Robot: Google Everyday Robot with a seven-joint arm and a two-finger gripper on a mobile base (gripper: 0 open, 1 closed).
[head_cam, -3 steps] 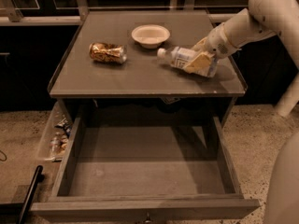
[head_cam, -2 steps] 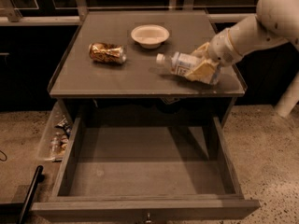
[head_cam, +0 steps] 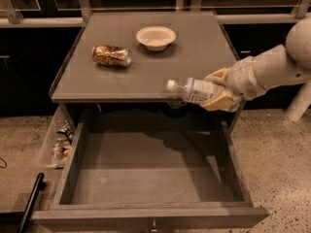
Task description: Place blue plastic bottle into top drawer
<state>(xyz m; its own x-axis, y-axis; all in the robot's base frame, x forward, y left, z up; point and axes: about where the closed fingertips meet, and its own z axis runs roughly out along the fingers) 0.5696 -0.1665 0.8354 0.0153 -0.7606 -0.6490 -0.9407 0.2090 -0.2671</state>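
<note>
The blue plastic bottle (head_cam: 193,90), clear with a white cap and a pale label, lies sideways in my gripper (head_cam: 217,94), cap pointing left. The gripper's tan fingers (head_cam: 221,101) are shut on its rear half. It hangs in the air at the front right edge of the table top, above the back right part of the top drawer (head_cam: 146,178). The drawer is pulled fully open, grey, with a bare flat bottom and a small knob on its front panel. My white arm reaches in from the right.
A crushed gold can (head_cam: 112,56) and a white bowl (head_cam: 155,37) stand on the grey table top (head_cam: 199,52). A clear bin of litter (head_cam: 59,142) sits left of the drawer. A black rod (head_cam: 30,203) lies on the floor at lower left.
My gripper has lifted the bottle off the table top and carried it forward and down, from the table's right side to over the open drawer.
</note>
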